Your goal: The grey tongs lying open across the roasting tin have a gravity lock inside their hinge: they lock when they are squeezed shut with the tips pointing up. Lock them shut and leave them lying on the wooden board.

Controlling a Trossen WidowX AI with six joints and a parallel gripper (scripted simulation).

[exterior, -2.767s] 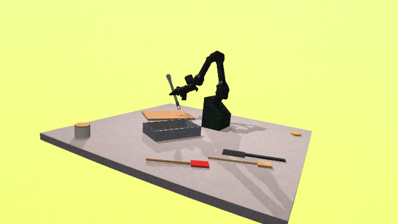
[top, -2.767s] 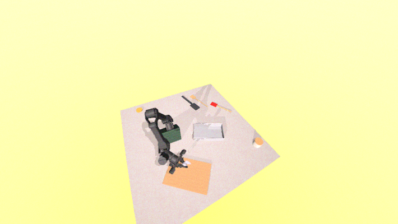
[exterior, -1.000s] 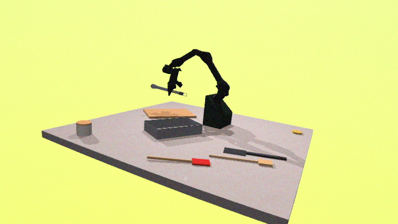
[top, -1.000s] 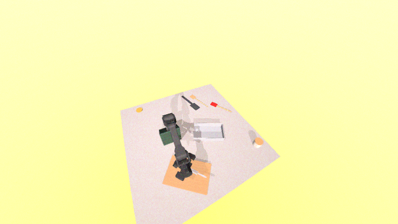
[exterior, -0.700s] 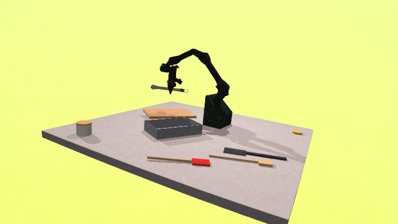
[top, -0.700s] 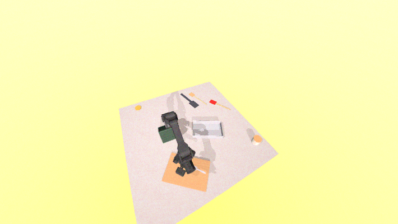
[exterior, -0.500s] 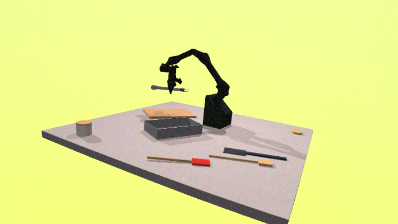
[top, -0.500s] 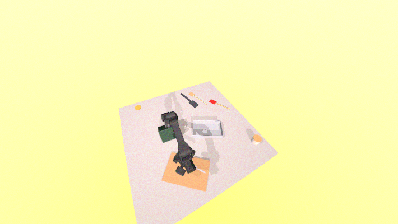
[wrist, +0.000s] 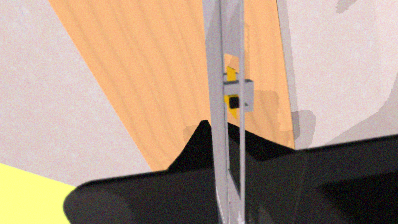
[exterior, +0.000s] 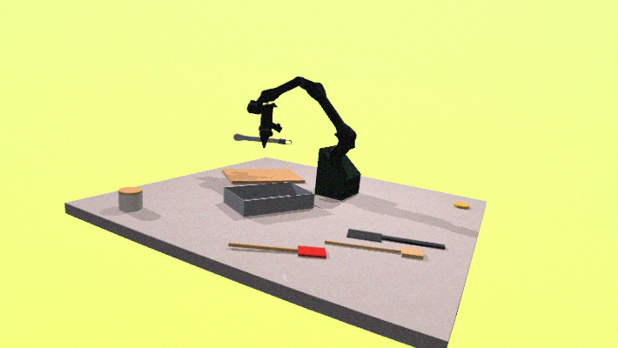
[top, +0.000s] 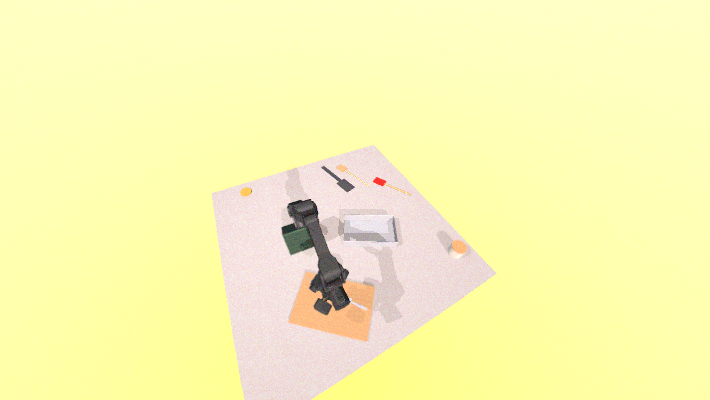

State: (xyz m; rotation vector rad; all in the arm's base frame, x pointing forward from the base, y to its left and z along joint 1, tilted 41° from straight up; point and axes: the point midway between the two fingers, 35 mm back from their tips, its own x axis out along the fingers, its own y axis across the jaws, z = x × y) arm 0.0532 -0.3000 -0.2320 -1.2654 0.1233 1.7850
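Squeezed narrow in the closed gripper, the tongs hang near level above the board, at six o'clock from above, so lowering and release remain, though I cannot tell whether the lock has caught.

1. Grey tongs: long, slim, with a bit of yellow between the arms. They're up in the air over the wooden board, pretty much level and gripped in the claw. Arms are close together, but can't tell if the lock's caught.
2. Wooden board: light orange-brown rectangle, lying flat on the bench.
3. Roasting tin: grey, rectangular, open-topped, sitting upright near the board, not touching it.
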